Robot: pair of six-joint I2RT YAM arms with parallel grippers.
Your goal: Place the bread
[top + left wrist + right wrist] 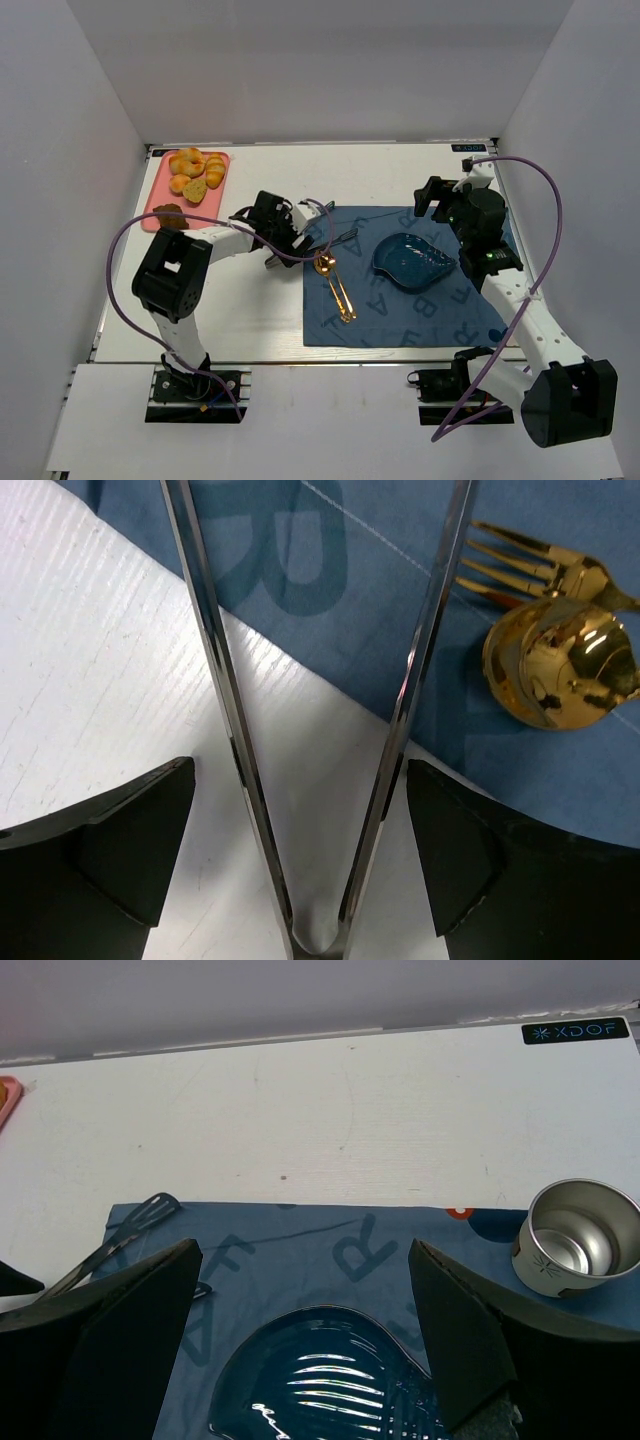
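Bread point(215, 172), a small elongated golden-orange roll: lying at the right side of the flat pink plastic tray point(158, 190) in the far left corner, among round golden buns point(186, 160), well apart from both arms and from the dark blue shell-shaped ceramic dish point(413, 262); untouched, not yet placed. At the left gripper point(300, 850): jaws apart, straddling the hinge end of polished steel tongs point(215, 680) that lie partly on the white table point(250, 320) and partly on the blue lettered fabric placemat point(400, 325), with a gap on each side and nothing gripped. At the right gripper point(305, 1340): jaws likewise apart and empty, held high near the placemat's far edge, well clear of the dish. Likely trouble from here: risk of pinching the springy tongs shut, or of flipping them, if closed on so near the hinge; risk of sweeping the tips into the shiny gold spoon point(560, 665) and gold fork point(520, 565) just beside them, or of dragging the placemat, if lifted crooked; risk of picking a round bun or the dark brown chunk point(170, 215) at the tray's near edge instead, given the crowding; risk of losing a glossy crust from thin steel tips on the way across. Readable writing: "XDOF" in pale letters on a black label point(575, 1031) at the table's far edge; large tone-on-tone capitals on the placemat, an R plain in the right wrist view, others partly covered; a small mark on the brushed steel cup point(578, 1235), too small to read.
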